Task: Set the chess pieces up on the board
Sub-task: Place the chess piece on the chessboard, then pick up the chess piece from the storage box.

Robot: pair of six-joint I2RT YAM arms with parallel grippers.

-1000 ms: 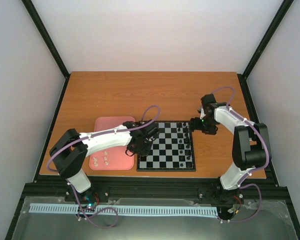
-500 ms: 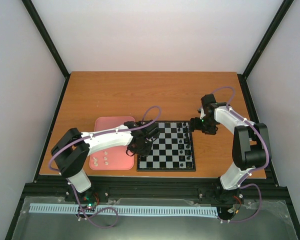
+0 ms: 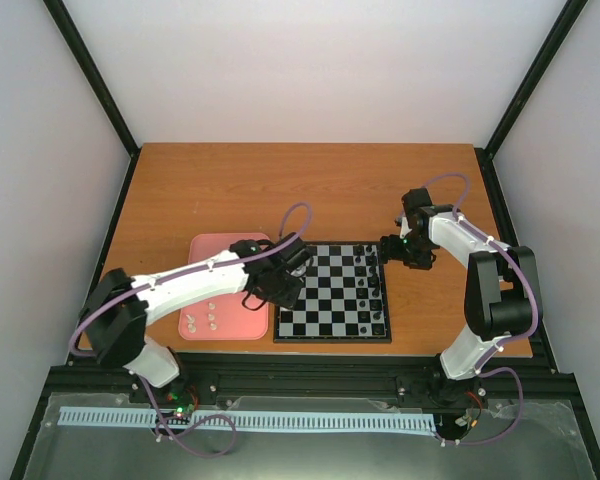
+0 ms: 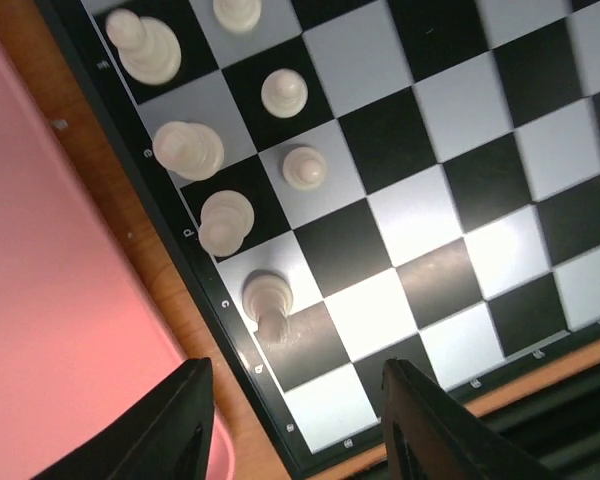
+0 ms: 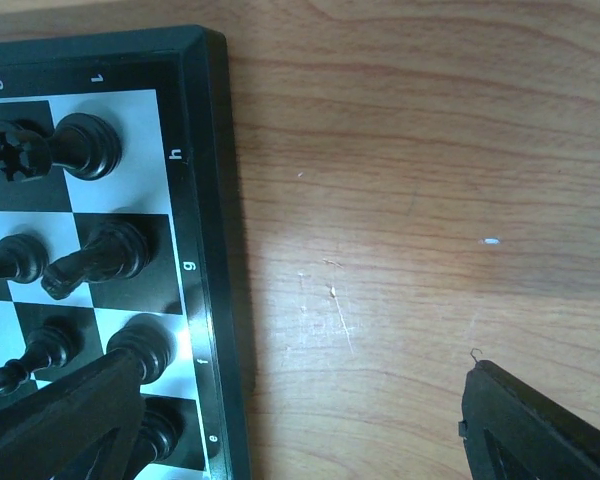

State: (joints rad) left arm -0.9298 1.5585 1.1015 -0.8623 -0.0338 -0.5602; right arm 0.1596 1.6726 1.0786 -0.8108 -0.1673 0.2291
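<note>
The board (image 3: 330, 338) lies at the table's middle front. Several white chess pieces (image 4: 188, 150) stand along its left edge in two files, the nearest one (image 4: 267, 298) on a pale edge square. My left gripper (image 4: 300, 430) hovers open just above that corner of the board (image 4: 430, 110), nothing between its fingers (image 4: 170, 430). In the top view the left gripper (image 3: 273, 282) sits over the gap between tray and board. More white pieces (image 3: 204, 318) lie in the pink tray (image 3: 230, 250). My right gripper (image 5: 300, 430) is open over bare wood beside the board's right edge (image 5: 205, 200).
Black pieces (image 5: 85, 145) fill the board's right files (image 3: 372, 275). The pink tray (image 4: 50, 300) lies just off the board's left side. Bare wooden table (image 3: 280, 190) stretches behind both. The right gripper (image 3: 405, 250) is at the board's far right corner.
My left gripper has opened, letting go of a white piece that now stands on the board's left edge, and has drawn back slightly. The right arm has not moved.
</note>
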